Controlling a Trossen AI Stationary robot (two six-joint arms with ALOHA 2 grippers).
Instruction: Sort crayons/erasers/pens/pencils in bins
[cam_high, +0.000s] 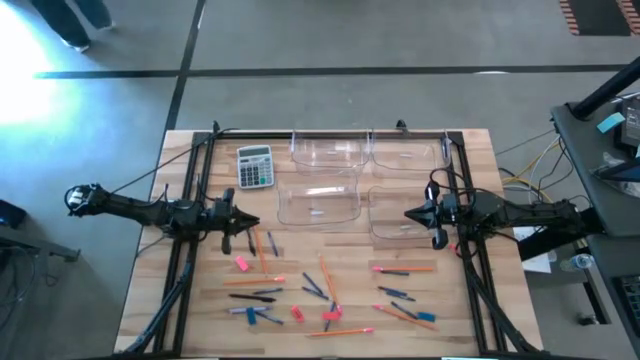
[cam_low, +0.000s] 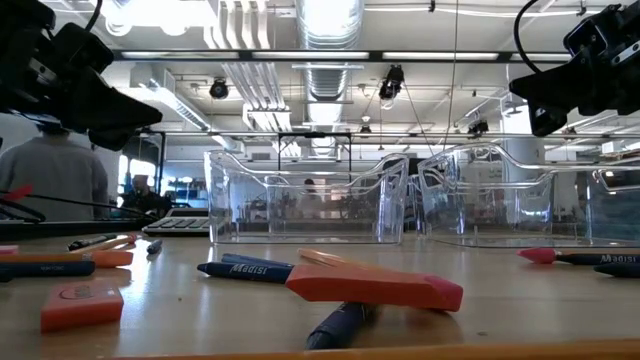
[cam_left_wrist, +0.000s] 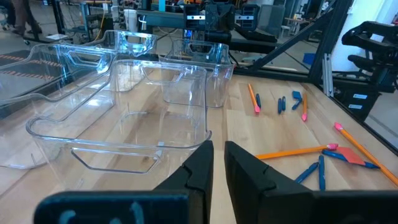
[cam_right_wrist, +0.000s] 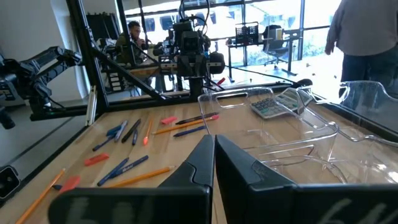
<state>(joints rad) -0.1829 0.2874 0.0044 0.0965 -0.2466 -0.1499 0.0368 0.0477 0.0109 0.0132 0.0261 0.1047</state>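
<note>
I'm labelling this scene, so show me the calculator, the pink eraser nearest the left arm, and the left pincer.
calculator (cam_high: 255, 166): high view, middle of its keypad.
pink eraser (cam_high: 242, 264): high view, centre of the block.
left pincer (cam_high: 254, 224): high view, midway between its fingertips.

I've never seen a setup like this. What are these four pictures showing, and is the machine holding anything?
It is a robot with two dark arms at a wooden table. One picture looks straight down from above, one looks level across the tabletop, and two come from cameras on the arms' wrists. The left hand and the right hand hang above the table, fingers closed, holding nothing. On the table lie four clear bins, empty as far as I can see, a grey calculator, and scattered orange pencils, pink erasers and blue and dark pens or crayons, not yet sorted.
</note>
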